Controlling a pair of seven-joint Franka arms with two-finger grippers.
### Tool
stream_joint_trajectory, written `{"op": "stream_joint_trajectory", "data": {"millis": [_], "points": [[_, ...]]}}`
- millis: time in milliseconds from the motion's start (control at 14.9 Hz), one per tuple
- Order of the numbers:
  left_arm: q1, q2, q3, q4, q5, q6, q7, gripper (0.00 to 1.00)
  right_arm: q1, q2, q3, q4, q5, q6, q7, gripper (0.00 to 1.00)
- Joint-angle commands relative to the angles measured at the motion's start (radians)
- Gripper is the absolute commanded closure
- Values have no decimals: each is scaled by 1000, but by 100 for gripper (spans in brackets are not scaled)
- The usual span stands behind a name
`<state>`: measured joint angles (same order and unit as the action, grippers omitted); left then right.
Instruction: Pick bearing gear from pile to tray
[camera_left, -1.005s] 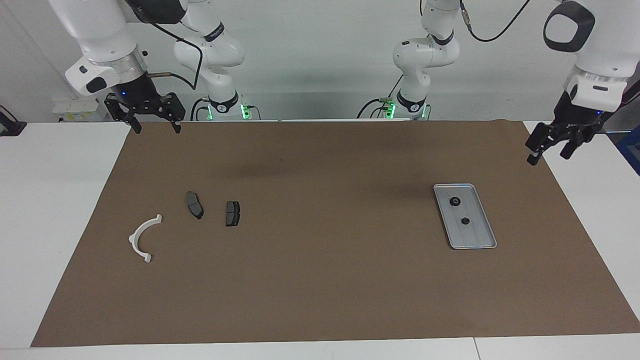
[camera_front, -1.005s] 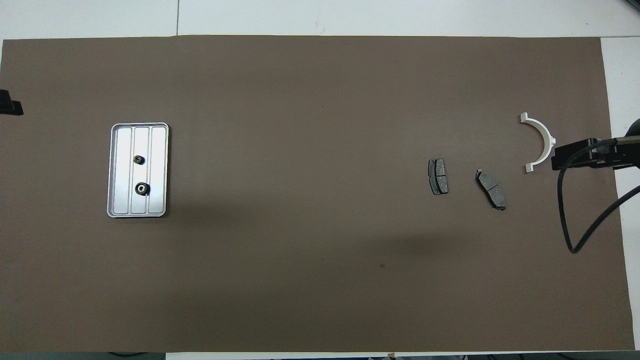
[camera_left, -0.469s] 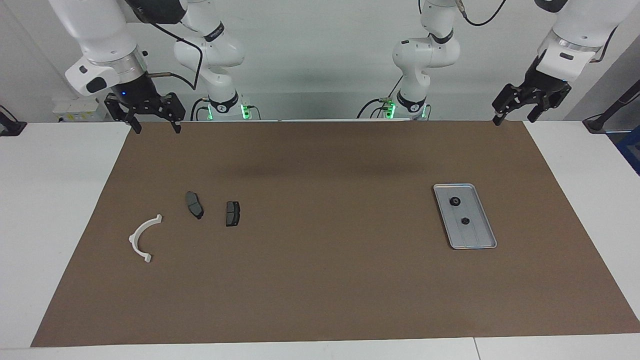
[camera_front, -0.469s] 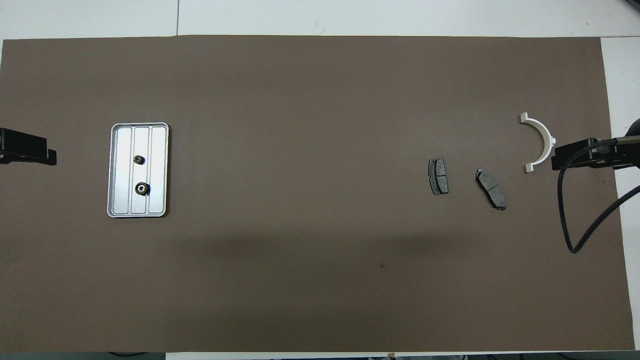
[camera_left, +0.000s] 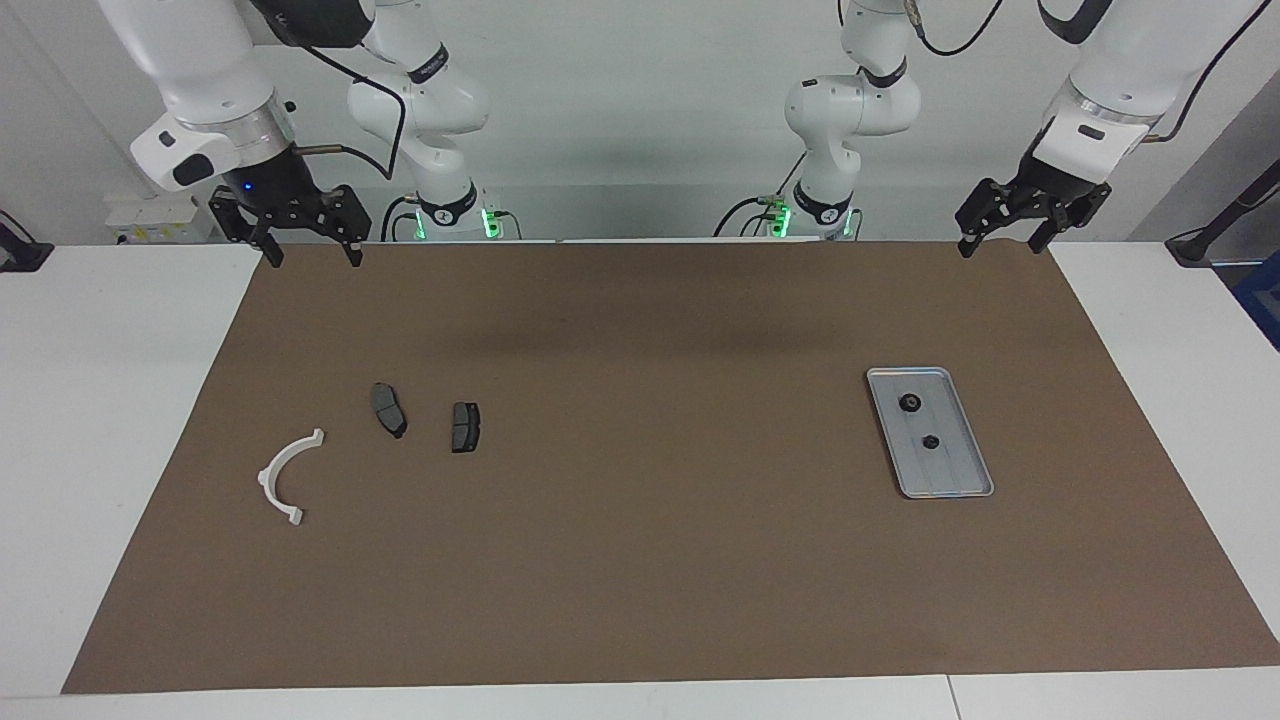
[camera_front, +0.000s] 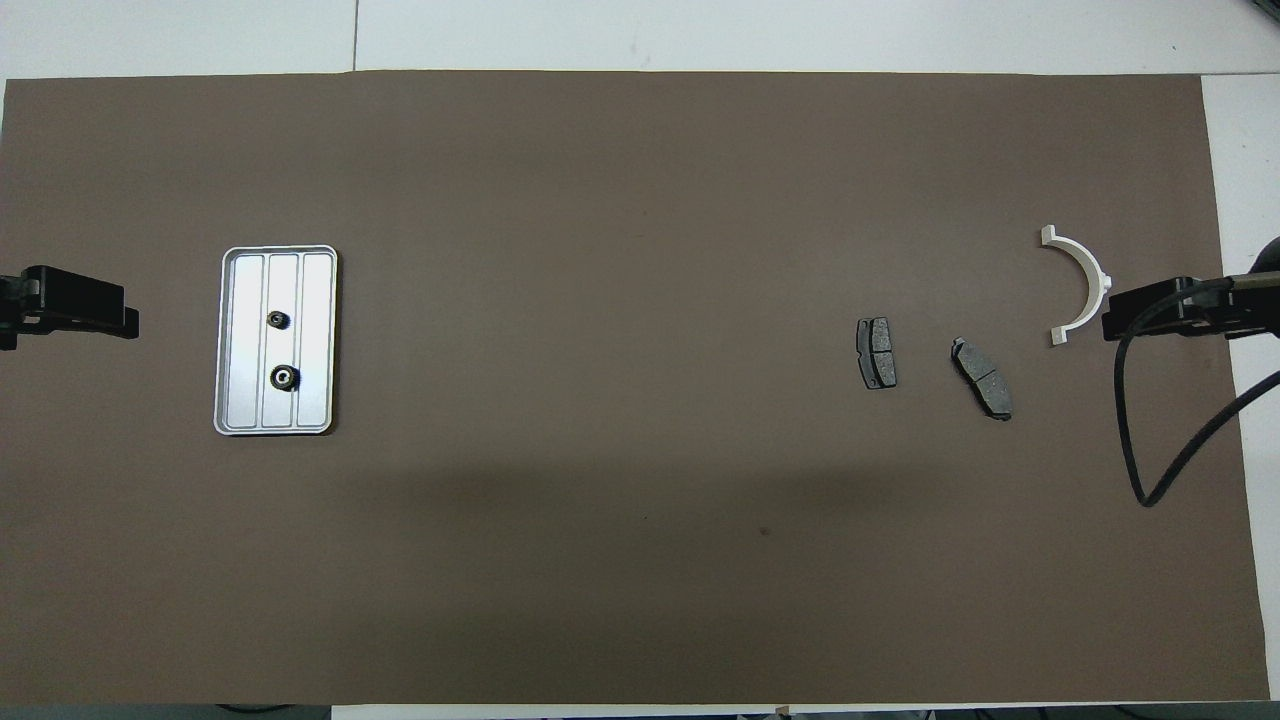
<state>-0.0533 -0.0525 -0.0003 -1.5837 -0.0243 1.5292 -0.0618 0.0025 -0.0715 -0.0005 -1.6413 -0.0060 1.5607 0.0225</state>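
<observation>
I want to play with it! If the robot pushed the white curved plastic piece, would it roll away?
Probably not. The white curved plastic arc lies flat on the brown mat, so it would likely slide or spin. It looks thin and open-ended, so probably light, and it may twist if gripped at one end.

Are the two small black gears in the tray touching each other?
Apart. In the overhead view one gear and the other gear lie in the tray with bare ribbed floor plainly between them.
</observation>
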Motion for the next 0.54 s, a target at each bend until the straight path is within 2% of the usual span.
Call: {"op": "stream_joint_trajectory", "data": {"millis": [0, 469], "points": [[-28, -53, 13, -81, 17, 48, 3, 0, -6, -8, -1, -9, 24, 21, -21, 0], [-42, -52, 11, -69, 32, 43, 26, 0, -4, -8, -1, -9, 24, 21, -21, 0]]}}
